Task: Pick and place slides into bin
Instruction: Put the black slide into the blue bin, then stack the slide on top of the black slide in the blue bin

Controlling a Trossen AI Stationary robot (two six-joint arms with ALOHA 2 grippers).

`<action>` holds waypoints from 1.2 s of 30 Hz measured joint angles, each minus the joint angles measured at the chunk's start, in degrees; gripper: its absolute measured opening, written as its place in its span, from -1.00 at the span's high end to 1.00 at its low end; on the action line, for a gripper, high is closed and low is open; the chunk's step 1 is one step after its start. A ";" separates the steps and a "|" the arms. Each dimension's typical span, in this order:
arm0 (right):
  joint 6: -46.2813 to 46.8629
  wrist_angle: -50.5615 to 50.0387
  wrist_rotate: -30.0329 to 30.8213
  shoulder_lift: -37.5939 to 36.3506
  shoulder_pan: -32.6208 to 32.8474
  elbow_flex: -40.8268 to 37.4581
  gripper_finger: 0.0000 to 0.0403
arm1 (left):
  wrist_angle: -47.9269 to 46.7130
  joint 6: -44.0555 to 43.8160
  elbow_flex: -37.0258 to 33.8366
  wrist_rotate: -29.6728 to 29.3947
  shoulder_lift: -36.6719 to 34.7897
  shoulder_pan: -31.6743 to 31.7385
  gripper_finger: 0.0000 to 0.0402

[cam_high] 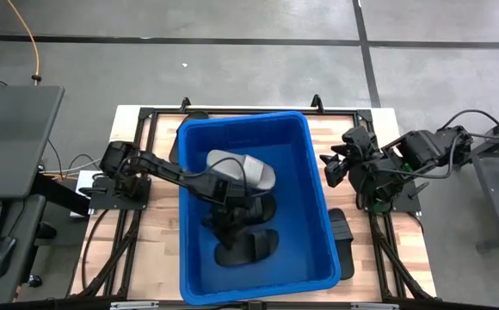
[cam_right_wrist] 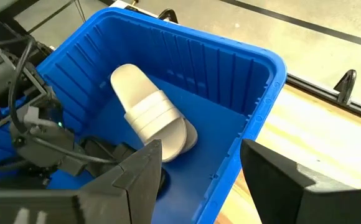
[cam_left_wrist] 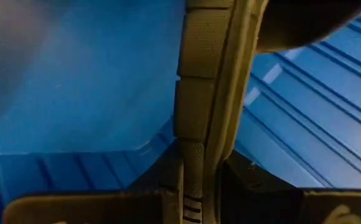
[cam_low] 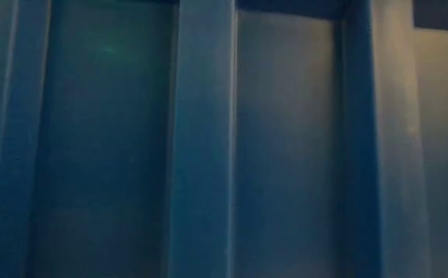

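Observation:
The blue bin (cam_high: pixel 318 172) stands in the middle of the table; the low view shows only its ribbed wall (cam_low: pixel 208 139). A light grey slide (cam_high: pixel 239 170) lies inside it, leaning toward the far wall (cam_right_wrist: pixel 148 115). Black slides (cam_high: pixel 248 245) lie on the bin floor. My left gripper (cam_high: pixel 231 215) reaches down into the bin and is shut on a dark slide (cam_left_wrist: pixel 202 93). Another black slide (cam_high: pixel 342 232) lies on the table to the right of the bin. My right gripper (cam_right_wrist: pixel 211 186) is open and empty above the bin's right rim (cam_high: pixel 334 168). My left gripper pinches the dark slide's thin ribbed edge (cam_left_wrist: pixel 193 155) between its two fingers (cam_left_wrist: pixel 165 177). The slide lies nearly flat and runs on away from the fingers, above the bin floor. Whether its far end rests on anything, I cannot tell.
The bin takes up most of the wooden table (cam_high: pixel 146 258). Black frame rails (cam_high: pixel 146 116) run along the table's edges. A desk with a keyboard and mouse (cam_high: pixel 0 250) stands left of the table.

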 joint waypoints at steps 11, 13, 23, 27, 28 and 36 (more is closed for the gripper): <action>-0.61 -0.61 0.82 0.02 -0.01 0.00 -0.03 | 3.16 -4.19 0.13 -1.02 1.99 -0.04 0.54; -0.61 -0.61 0.83 0.02 0.00 0.00 -0.02 | 3.14 -4.38 0.10 -1.04 2.01 -0.03 0.40; -0.59 -0.57 0.84 0.02 -0.01 0.00 -0.03 | 1.54 -4.66 0.12 1.53 1.09 -0.47 -0.11; -0.61 -0.57 0.97 0.02 0.00 0.00 -0.02 | -0.61 -5.91 0.03 0.48 1.02 -0.40 -0.21; -0.71 -0.57 1.31 0.02 0.00 0.00 -0.02 | -0.53 -5.81 0.06 0.38 1.01 -0.37 -0.23; -1.05 -0.55 2.82 0.02 0.00 0.00 -0.03 | -7.69 -0.98 0.12 -5.58 1.02 -0.34 -0.28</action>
